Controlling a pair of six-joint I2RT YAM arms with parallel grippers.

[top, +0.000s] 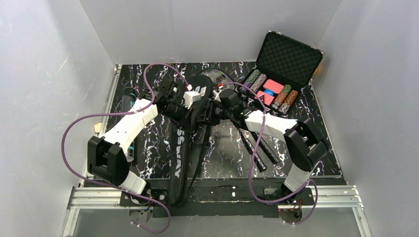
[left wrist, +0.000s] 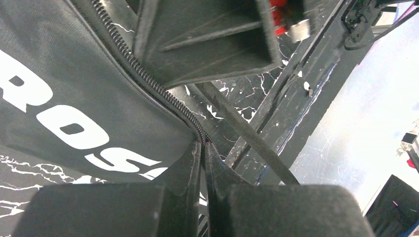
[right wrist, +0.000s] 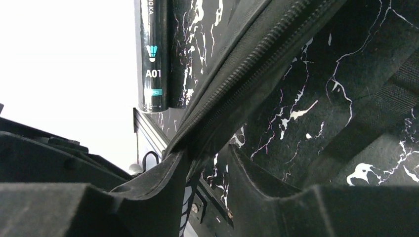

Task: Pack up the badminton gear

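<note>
Right now, both arms are reaching in toward the middle of the tabletop, meeting over the far part of the long black racket bag. The left arm is leaning in from the left with its elbow bent. The right arm is leaning in from the right the same way. The left jaws are pinching the bag's cloth edge right by the zipper. The right jaws are open around the bag's edge by its zipper. The bag is lying longways, from the near edge toward the far side. Two rackets are lying just right of the bag, with their handles under the right arm. The tube is lying by the left edge. An open black case is sitting in the far right corner.
</note>
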